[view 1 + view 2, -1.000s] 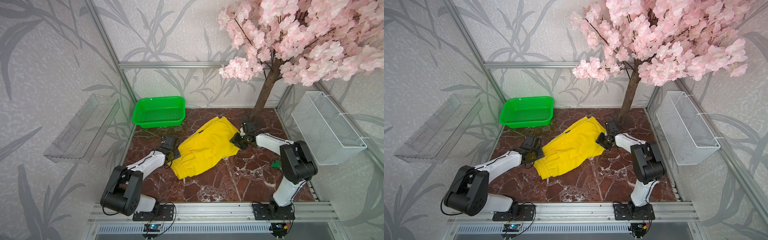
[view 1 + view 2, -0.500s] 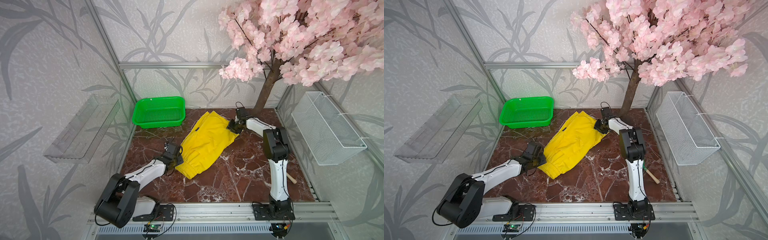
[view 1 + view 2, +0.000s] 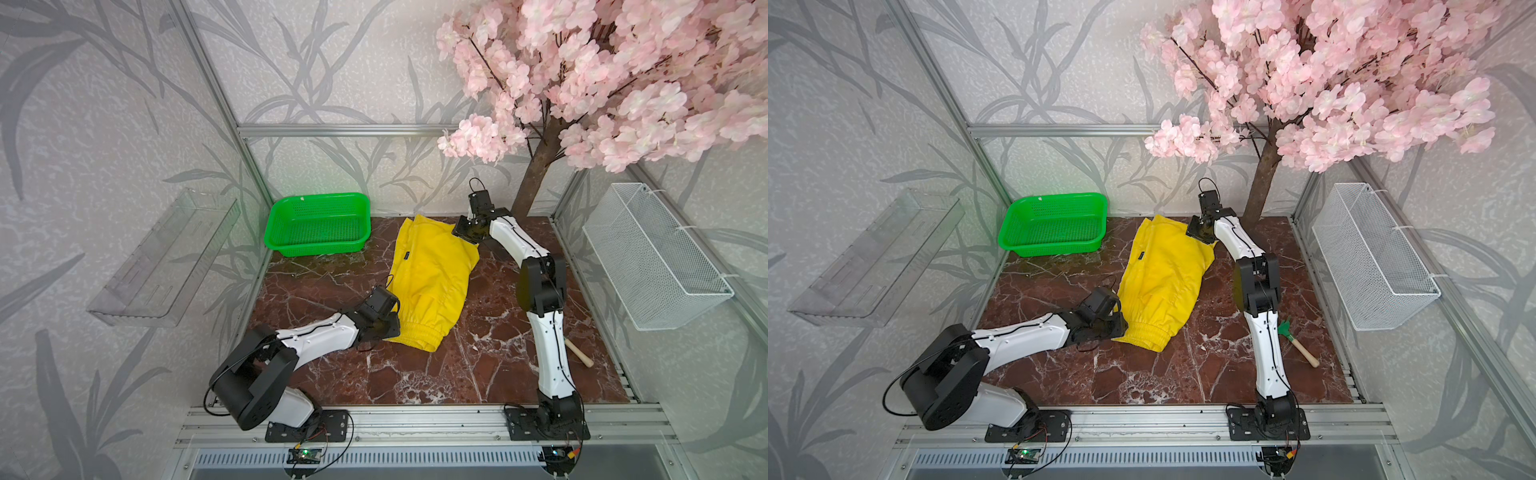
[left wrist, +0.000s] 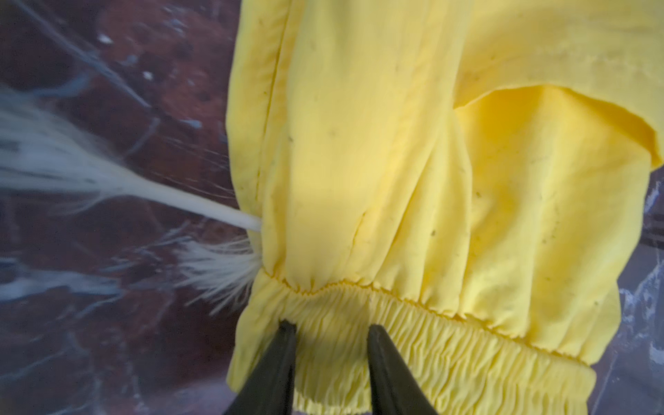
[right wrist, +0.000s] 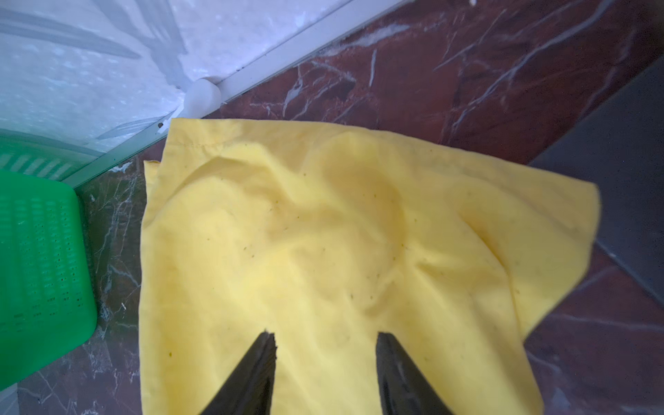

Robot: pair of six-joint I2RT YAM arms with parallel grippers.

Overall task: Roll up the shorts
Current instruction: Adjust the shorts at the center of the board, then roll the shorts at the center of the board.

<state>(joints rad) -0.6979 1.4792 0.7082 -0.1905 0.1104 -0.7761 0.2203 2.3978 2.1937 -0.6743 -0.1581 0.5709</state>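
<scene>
Shorts (image 3: 432, 286) lie flat and unrolled on the marble tabletop (image 3: 415, 374), mid-table between the two arms, seen in both top views (image 3: 1163, 278). They run lengthwise front to back. The gathered elastic waistband (image 3: 415, 334) is at the end nearer the arm bases, and the leg hems are at the far end by the back wall. The far hem corner sits just beside the green basket (image 3: 318, 203) without touching it. A small dark label (image 3: 407, 256) shows on the side seam facing the basket. Left gripper (image 4: 330, 325) is low at the near-left corner of the waistband (image 4: 449, 334). Its jaws stand apart with the tips over the elastic, and the fabric between them lies as gathered, not pinched up, so it reads as released. A frayed whitish drawstring (image 4: 201, 210) trails out of the waistband side onto the marble. Right gripper (image 5: 325, 336) is at the far-right hem corner, near the tree trunk (image 3: 536, 183). Its jaws are spread wide over smooth fabric (image 5: 323, 251), so it is also released with nothing grasped. In the right wrist view the hem edge lies close to the back frame rail, with the basket (image 5: 43, 251) beside it. A small green-headed rake with a wooden handle (image 3: 1304, 351) lies on the marble at the right edge, well apart from the shorts. A white wire basket (image 3: 652, 257) hangs on the right wall and a clear shelf (image 3: 166, 257) on the left wall.
</scene>
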